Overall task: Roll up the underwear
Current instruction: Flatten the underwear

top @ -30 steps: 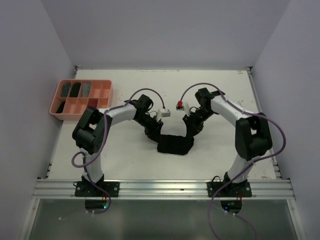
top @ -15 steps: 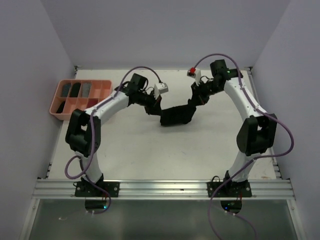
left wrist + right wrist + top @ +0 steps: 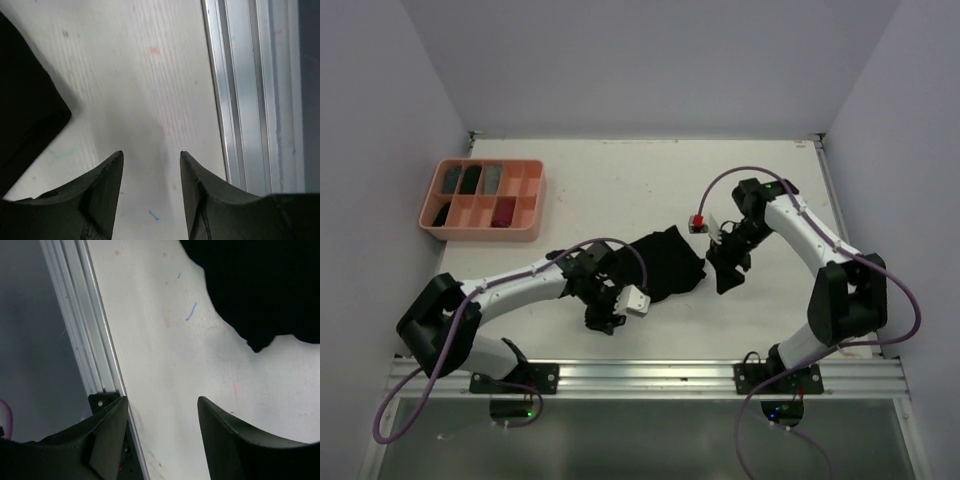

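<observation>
The black underwear [image 3: 665,262] lay loose and unrolled on the white table [image 3: 620,180], roughly midway between the two arms, its outline ragged and one corner pointing toward the right arm. The left gripper [image 3: 150,156] had its jaws apart with nothing between them, and a black corner of the cloth sat just off to its left. The right gripper [image 3: 161,402] was likewise parted and empty, the garment's scalloped edge lying beyond its fingertips

The main risk, as I judged it, was a shallow pinch. Black cloth on a hard top gives little to bite, so a finger might take only the upper layer and drag the piece instead of turning it. If the two arms caught it at unequal points, the roll would skew or come out as a bunch. The left arm's purple cable [image 3: 620,246] looped close by the garment and could snag a fold during a sweep

The aluminium rail [image 3: 650,378] ran along the near edge and showed in both wrist views, close to the left gripper, so pulling the cloth nearward left little margin. Toward the back wall the table stretched broad and open. The salmon-pink compartment tray [image 3: 480,232] stood well apart at the far left, and the right side had room out to the table edge
</observation>
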`<state>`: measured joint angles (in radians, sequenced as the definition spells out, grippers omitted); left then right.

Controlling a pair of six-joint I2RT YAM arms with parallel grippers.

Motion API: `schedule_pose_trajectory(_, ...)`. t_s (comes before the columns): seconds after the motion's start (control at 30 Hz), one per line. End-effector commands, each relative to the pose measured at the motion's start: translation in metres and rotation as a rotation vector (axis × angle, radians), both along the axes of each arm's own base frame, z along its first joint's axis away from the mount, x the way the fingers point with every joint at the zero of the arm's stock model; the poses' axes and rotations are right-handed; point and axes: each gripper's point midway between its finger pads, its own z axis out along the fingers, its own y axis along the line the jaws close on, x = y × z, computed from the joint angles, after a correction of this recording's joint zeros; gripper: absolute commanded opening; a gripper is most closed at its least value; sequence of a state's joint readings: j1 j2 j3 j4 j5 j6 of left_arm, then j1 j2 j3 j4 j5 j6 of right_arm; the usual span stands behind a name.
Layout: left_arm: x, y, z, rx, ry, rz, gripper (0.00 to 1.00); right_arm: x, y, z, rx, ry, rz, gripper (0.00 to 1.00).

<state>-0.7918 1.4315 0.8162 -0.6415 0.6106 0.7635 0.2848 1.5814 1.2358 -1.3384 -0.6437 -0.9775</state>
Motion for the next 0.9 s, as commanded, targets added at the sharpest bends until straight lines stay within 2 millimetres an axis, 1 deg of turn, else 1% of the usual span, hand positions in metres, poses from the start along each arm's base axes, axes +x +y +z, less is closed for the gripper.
schedule_pose_trajectory(0.0, 0.040, -0.001, 0.024, -0.066, -0.225, 0.034, 0.52, 0.029, -0.007, 0.023, 0.016, -0.134, -0.043, 0.61)
schedule_pose_trajectory(0.03, 0.056, -0.004, 0.037, -0.097, -0.218, 0.104, 0.51, 0.035, -0.004, 0.018, 0.012, -0.112, -0.058, 0.59)
schedule_pose_trajectory(0.07, 0.064, -0.005, 0.041, -0.111, -0.193, 0.143, 0.50, 0.042, 0.000, 0.020, 0.014, -0.098, -0.099, 0.53)
schedule_pose_trajectory(0.1, 0.073, -0.007, 0.047, -0.132, -0.166, 0.194, 0.50, 0.056, 0.004, 0.017, 0.021, -0.120, -0.130, 0.50)
schedule_pose_trajectory(0.13, 0.101, -0.007, 0.064, -0.169, -0.151, 0.321, 0.49, 0.066, 0.008, 0.010, 0.019, -0.100, -0.161, 0.45)
schedule_pose_trajectory(0.17, 0.111, -0.006, 0.058, -0.160, -0.104, 0.375, 0.48, 0.074, 0.012, 0.008, 0.017, -0.078, -0.223, 0.44)
schedule_pose_trajectory(0.2, 0.130, 0.002, 0.062, -0.177, -0.072, 0.458, 0.47, 0.091, 0.018, 0.005, 0.034, -0.106, -0.259, 0.43)
schedule_pose_trajectory(0.23, 0.141, 0.003, 0.063, -0.188, -0.018, 0.549, 0.47, 0.103, 0.024, 0.002, 0.048, -0.099, -0.290, 0.44)
schedule_pose_trajectory(0.27, 0.154, 0.004, 0.060, -0.187, 0.016, 0.598, 0.46, 0.112, 0.030, 0.001, 0.049, -0.076, -0.353, 0.44)
schedule_pose_trajectory(0.3, 0.168, 0.011, 0.056, -0.175, 0.021, 0.666, 0.47, 0.131, 0.035, 0.000, 0.069, -0.115, -0.388, 0.45)
schedule_pose_trajectory(0.33, 0.185, 0.020, 0.054, -0.176, 0.033, 0.760, 0.46, 0.144, 0.042, 0.006, 0.095, -0.132, -0.409, 0.46)
schedule_pose_trajectory(0.37, 0.198, 0.022, 0.046, -0.164, 0.046, 0.800, 0.46, 0.153, 0.045, -0.004, 0.079, -0.103, -0.450, 0.47)
schedule_pose_trajectory(0.4, 0.211, 0.033, 0.041, -0.144, 0.048, 0.876, 0.46, 0.170, 0.050, -0.005, 0.086, -0.143, -0.476, 0.49)
schedule_pose_trajectory(0.43, 0.217, 0.035, 0.038, -0.144, 0.054, 0.889, 0.46, 0.183, 0.057, -0.001, 0.094, -0.164, -0.480, 0.57)
schedule_pose_trajectory(0.47, 0.216, 0.033, 0.028, -0.143, 0.109, 0.878, 0.47, 0.190, 0.060, -0.013, 0.074, -0.144, -0.491, 0.58)
schedule_pose_trajectory(0.5, 0.219, 0.033, 0.029, -0.147, 0.134, 0.884, 0.47, 0.197, 0.062, -0.018, 0.066, -0.137, -0.498, 0.59)
schedule_pose_trajectory(0.53, 0.217, 0.030, 0.026, -0.154, 0.161, 0.869, 0.48, 0.208, 0.067, -0.012, 0.083, -0.154, -0.498, 0.60)
schedule_pose_trajectory(0.57, 0.211, 0.026, 0.021, -0.162, 0.207, 0.843, 0.49, 0.212, 0.069, -0.014, 0.084, -0.140, -0.506, 0.61)
schedule_pose_trajectory(0.6, 0.209, 0.024, 0.017, -0.160, 0.226, 0.843, 0.50, 0.217, 0.070, -0.029, 0.066, -0.114, -0.517, 0.62)
schedule_pose_trajectory(0.63, 0.208, 0.023, 0.016, -0.163, 0.239, 0.838, 0.50, 0.225, 0.072, -0.027, 0.071, -0.125, -0.523, 0.66)
schedule_pose_trajectory(0.67, 0.206, 0.022, 0.010, -0.153, 0.261, 0.833, 0.50, 0.230, 0.073, -0.031, 0.066, -0.127, -0.532, 0.67)
schedule_pose_trajectory(0.7, 0.202, 0.021, 0.007, -0.153, 0.280, 0.831, 0.51, 0.234, 0.073, -0.041, 0.056, -0.116, -0.538, 0.69)
schedule_pose_trajectory(0.73, 0.200, 0.019, 0.008, -0.166, 0.295, 0.820, 0.51, 0.239, 0.075, -0.042, 0.058, -0.121, -0.538, 0.72)
schedule_pose_trajectory(0.77, 0.195, 0.015, 0.012, -0.193, 0.327, 0.791, 0.51, 0.239, 0.075, -0.046, 0.052, -0.114, -0.534, 0.73)
schedule_pose_trajectory(0.8, 0.192, 0.013, 0.015, -0.209, 0.337, 0.775, 0.52, 0.240, 0.075, -0.057, 0.041, -0.096, -0.534, 0.74)
schedule_pose_trajectory(0.87, 0.189, 0.011, 0.018, -0.225, 0.348, 0.760, 0.53, 0.242, 0.079, -0.060, 0.051, -0.085, -0.518, 0.76)
